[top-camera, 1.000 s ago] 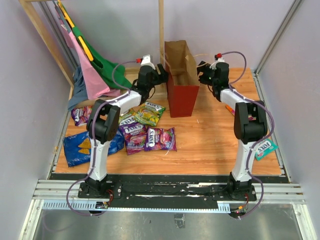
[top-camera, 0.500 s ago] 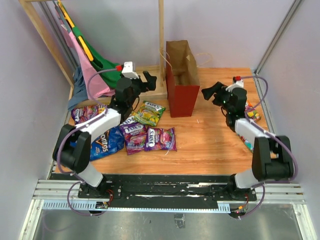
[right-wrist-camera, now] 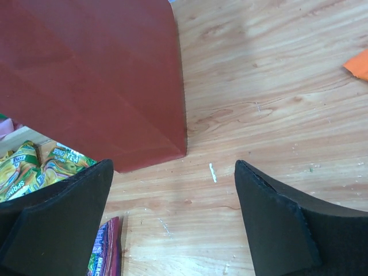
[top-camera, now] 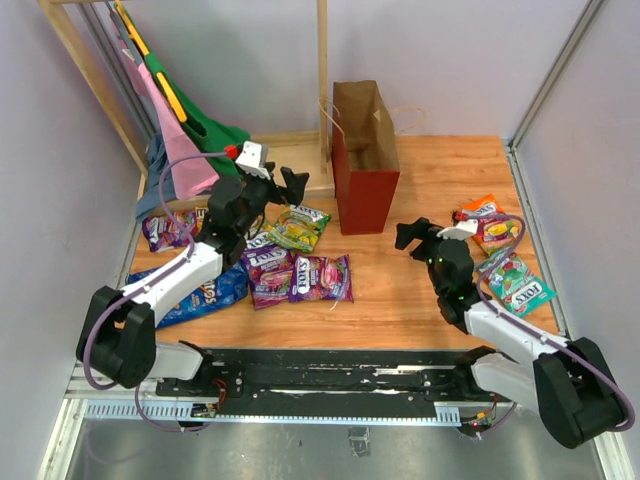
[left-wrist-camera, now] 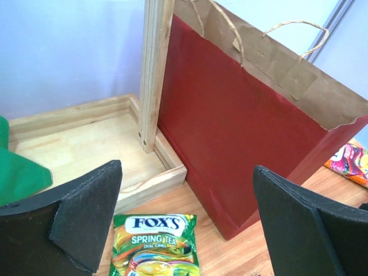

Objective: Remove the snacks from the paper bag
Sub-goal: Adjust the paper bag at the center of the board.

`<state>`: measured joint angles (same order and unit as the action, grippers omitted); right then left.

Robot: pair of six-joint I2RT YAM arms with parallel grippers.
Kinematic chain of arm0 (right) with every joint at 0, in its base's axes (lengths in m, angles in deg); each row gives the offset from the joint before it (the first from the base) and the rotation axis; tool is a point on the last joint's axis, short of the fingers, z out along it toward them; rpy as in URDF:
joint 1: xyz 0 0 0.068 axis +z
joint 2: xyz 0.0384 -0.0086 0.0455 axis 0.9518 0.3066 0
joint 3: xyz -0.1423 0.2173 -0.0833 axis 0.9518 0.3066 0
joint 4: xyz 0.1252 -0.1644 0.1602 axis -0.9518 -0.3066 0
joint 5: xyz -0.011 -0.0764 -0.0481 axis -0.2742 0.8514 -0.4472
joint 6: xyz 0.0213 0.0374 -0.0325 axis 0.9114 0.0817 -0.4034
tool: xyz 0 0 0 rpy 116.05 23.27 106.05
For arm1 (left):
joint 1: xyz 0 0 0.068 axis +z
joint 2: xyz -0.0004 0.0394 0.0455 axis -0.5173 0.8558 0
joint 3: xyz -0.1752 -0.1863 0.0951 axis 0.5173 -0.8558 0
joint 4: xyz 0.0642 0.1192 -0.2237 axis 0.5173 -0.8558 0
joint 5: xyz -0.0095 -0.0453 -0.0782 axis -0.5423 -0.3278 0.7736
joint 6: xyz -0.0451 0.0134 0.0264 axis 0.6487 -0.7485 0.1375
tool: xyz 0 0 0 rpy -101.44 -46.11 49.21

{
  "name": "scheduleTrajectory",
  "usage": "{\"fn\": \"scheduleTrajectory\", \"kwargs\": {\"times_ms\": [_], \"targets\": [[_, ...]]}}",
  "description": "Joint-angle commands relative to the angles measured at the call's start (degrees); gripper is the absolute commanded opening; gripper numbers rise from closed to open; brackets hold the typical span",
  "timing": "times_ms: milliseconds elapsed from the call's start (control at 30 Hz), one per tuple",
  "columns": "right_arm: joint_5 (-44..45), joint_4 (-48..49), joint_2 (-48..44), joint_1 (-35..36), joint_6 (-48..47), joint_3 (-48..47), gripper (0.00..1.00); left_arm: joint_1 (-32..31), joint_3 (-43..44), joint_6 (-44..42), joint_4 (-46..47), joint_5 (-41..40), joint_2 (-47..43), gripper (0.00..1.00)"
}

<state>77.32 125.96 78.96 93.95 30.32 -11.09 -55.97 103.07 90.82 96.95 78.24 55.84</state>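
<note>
1. Left gripper [top-camera: 293, 186] fingers [left-wrist-camera: 80, 224] spread apart, released; right gripper [top-camera: 408, 236] likewise released.
2. Paper bag [top-camera: 365, 190] upright at the far middle of the table [top-camera: 420, 300], just beside a wooden post [top-camera: 323, 90]. Dark red outside, brown kraft inside, string handles.
3. Left of it: Doritos bag [top-camera: 205, 290], purple Fox's packs [top-camera: 320, 278], Spring Tea pack [left-wrist-camera: 155, 244]. Right of it: orange pack [top-camera: 478, 208], teal pack [top-camera: 520, 290].

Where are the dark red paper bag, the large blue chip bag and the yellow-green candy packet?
dark red paper bag [top-camera: 365, 200]: top view, red front wall.
large blue chip bag [top-camera: 222, 287]: top view, right end.
yellow-green candy packet [left-wrist-camera: 155, 244]: left wrist view, front.
</note>
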Motion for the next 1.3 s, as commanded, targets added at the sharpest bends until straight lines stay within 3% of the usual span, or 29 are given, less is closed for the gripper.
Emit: {"fn": "scheduleTrajectory", "kwargs": {"times_ms": [0,333,633,1267], "targets": [[13.5,4.7,1.4,6.2,-4.4,-0.8,0.88,0.5,-0.9,-0.4,1.3,1.6,-1.5,1.00],[14.4,7.6,11.3,12.5,-4.9,-4.9,0.92,0.5,-3.0,-1.1,-2.7,-2.3,-7.6,1.00],[7.9,5.3,19.9,12.3,-7.6,-12.4,0.96,0.5,-3.2,-1.0,-3.8,-3.7,-10.2,1.00],[2.6,9.7,35.8,9.5,-11.3,-26.6,0.96,0.6,-3.8,-1.8,-4.2,-6.2,-10.0,1.00]]}}
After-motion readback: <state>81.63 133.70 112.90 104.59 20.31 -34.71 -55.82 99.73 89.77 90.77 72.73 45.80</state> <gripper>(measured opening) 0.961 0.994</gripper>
